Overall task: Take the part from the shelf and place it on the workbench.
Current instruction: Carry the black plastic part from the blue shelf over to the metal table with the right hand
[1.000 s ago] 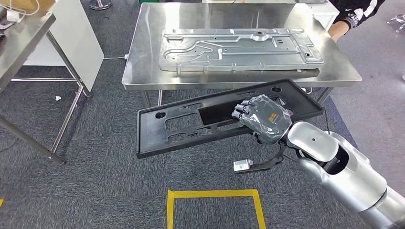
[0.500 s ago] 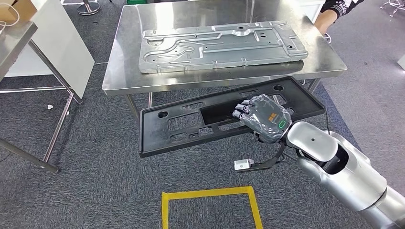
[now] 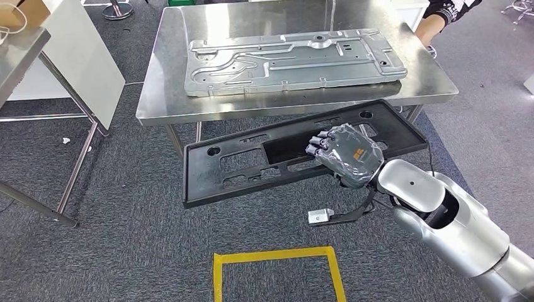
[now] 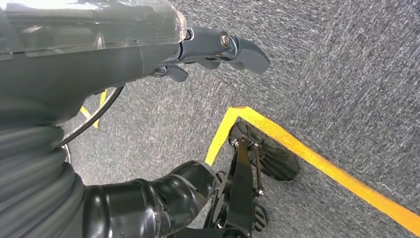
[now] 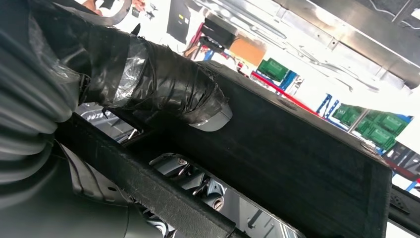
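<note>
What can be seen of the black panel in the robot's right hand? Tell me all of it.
The black panel is a long, flat, matte rectangle, plastic by its look, with a raised rim, round corner holes and rectangular cutouts. It hangs tilted in the air in front of the steel table, not touching it. The right hand grips it by its near long edge.

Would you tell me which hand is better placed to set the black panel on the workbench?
The right hand: it already holds the black panel just before the workbench. The left hand hangs over carpet.
</note>
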`<state>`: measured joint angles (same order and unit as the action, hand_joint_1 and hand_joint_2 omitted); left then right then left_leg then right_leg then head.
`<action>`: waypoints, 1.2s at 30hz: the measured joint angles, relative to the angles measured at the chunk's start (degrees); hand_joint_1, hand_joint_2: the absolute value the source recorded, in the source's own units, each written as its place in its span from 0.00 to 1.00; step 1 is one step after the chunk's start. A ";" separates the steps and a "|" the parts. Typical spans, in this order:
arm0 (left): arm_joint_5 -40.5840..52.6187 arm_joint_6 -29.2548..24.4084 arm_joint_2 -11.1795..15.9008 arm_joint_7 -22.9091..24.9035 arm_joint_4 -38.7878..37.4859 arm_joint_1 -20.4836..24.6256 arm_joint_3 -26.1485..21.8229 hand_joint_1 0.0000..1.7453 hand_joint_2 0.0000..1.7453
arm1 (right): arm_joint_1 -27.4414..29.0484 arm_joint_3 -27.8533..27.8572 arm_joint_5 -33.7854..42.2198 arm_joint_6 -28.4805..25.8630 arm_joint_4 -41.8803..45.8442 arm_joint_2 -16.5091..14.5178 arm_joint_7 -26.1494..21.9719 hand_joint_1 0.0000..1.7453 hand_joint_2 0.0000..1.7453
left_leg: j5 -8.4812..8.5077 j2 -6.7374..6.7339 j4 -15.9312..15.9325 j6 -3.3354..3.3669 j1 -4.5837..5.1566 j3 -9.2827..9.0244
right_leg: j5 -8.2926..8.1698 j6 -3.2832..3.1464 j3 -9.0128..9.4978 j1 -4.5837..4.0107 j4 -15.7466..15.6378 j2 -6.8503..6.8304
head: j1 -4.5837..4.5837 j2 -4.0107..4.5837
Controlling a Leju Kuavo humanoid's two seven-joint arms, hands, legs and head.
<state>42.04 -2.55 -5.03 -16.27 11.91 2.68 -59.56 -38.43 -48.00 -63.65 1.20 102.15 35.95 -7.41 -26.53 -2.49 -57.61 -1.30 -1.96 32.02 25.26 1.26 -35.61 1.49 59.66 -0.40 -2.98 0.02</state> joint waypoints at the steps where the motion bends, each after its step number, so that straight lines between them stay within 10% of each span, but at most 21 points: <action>1: 0.02 0.00 0.00 0.05 0.00 0.00 -0.02 0.00 1.00 | -0.23 -0.03 -0.02 0.21 -0.01 0.00 -0.09 1.00 1.00 | -0.01 0.00 -0.04 -0.01 0.02 0.00 | 0.00 0.00 0.03 0.02 -0.01 -0.01 | -0.01 0.00; 10: 0.33 -0.14 0.01 0.89 0.00 0.06 -0.72 0.00 1.00 | -3.03 -0.88 0.92 2.30 -0.31 -0.01 -0.57 1.00 1.00 | -1.04 0.00 -0.40 1.53 0.24 0.53 | -0.72 1.02 0.43 0.55 0.00 -0.03 | 0.01 0.00; 14: 0.53 -0.34 -0.15 1.14 0.00 0.11 -1.01 0.00 1.00 | -3.78 -1.37 1.04 2.52 -0.66 -0.09 -0.61 1.00 1.00 | -1.34 0.18 1.36 2.95 -0.32 -2.04 | 0.45 1.84 -1.47 0.66 3.88 0.10 | -0.09 0.00; 18: 0.64 -0.46 -0.31 1.42 0.00 -0.05 -1.11 0.00 1.00 | -3.99 -1.95 1.08 2.59 -1.09 -0.11 -0.58 1.00 1.00 | -2.32 0.12 1.39 2.39 -0.60 -3.88 | 3.92 2.50 -8.67 1.05 14.41 0.28 | -0.08 0.00; 22: 0.74 -0.43 -0.46 1.50 0.00 -0.27 -1.18 0.00 1.00 | -3.93 -2.44 1.08 2.66 -1.61 -0.07 -0.51 1.00 1.00 | -4.65 0.13 0.93 0.55 -1.45 -6.75 | -2.86 3.24 -6.39 1.58 3.61 -0.91 | -0.07 0.01; 24: 0.81 -0.33 -0.44 1.35 0.01 -0.25 -1.26 0.00 1.00 | -3.89 -2.67 1.10 2.66 -1.82 -0.01 -0.43 1.00 1.00 | -5.67 -0.04 0.69 -0.57 -1.28 -7.33 | -5.33 2.11 -5.97 1.19 0.86 -1.56 | 0.01 0.01; 28: 0.87 -0.02 -0.66 0.97 0.02 0.11 -1.33 0.00 1.00 | -3.86 -3.19 1.14 2.65 -1.94 0.16 -0.36 1.00 1.00 | -4.27 0.48 -3.81 -1.78 -1.47 -5.16 | -3.93 -0.70 -5.45 0.74 1.06 -0.68 | 0.09 0.00; 33: 0.97 0.06 -0.70 1.02 0.02 0.06 -1.48 0.00 1.00 | -3.92 -3.65 1.17 2.71 -1.97 0.17 -0.36 1.00 1.00 | -10.35 1.92 -16.92 -0.57 -0.38 5.03 | -2.19 -2.45 -2.80 -0.43 0.30 0.72 | 0.10 0.00; 36: 0.99 0.11 -0.69 1.14 0.02 -0.06 -1.50 0.00 1.00 | -3.93 -3.82 1.20 2.72 -2.02 0.17 -0.36 1.00 1.00 | -4.56 2.02 -10.33 1.36 0.83 4.83 | -1.17 -2.80 -1.35 -1.45 0.38 1.40 | 0.09 0.00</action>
<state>43.03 -2.44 -5.72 -15.14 11.93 2.62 -61.06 -42.36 -51.82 -62.45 3.92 100.13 36.13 -7.77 -31.09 -0.47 -67.94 0.05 -1.13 36.85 24.09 -1.55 -36.97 0.04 60.04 1.00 -2.89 0.02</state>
